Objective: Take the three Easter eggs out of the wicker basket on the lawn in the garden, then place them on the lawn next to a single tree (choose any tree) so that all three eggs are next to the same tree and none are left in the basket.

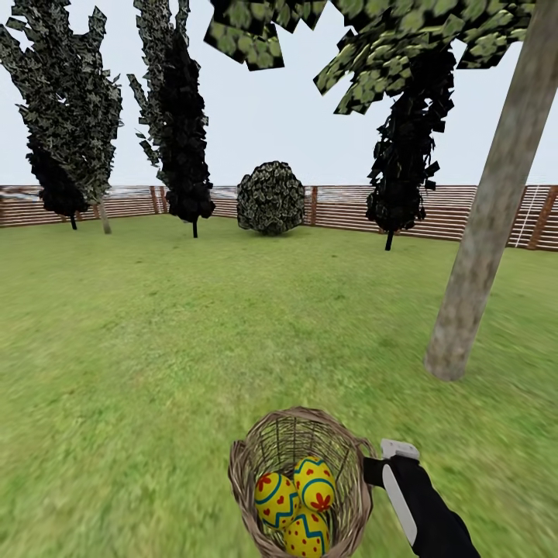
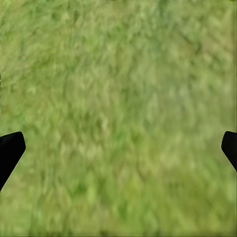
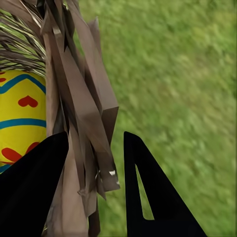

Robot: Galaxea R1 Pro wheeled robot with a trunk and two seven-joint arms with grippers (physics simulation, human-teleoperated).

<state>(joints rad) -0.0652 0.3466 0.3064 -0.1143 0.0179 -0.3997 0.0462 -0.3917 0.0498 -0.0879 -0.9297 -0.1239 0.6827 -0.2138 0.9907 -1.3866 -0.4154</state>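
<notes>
I am gripping the wicker basket (image 1: 301, 480) by its rim, my right gripper (image 3: 94, 190) fingers (image 3: 29, 192) clamping the weave between them. The three Easter eggs (image 1: 298, 496) are sitting inside, just beyond those fingers, with the tree (image 1: 484, 232) ahead. My left gripper (image 2: 118, 153) fingers are hanging wide apart, holding nothing, over the lawn (image 2: 118, 98).

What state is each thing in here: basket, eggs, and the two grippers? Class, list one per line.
basket: held at its rim, tilted, carrying eggs
eggs: all three inside the basket
right gripper: jaws shut on the basket's rim
left gripper: jaws open, holding nothing, over lawn
tree: standing, no eggs beside it yet
</notes>
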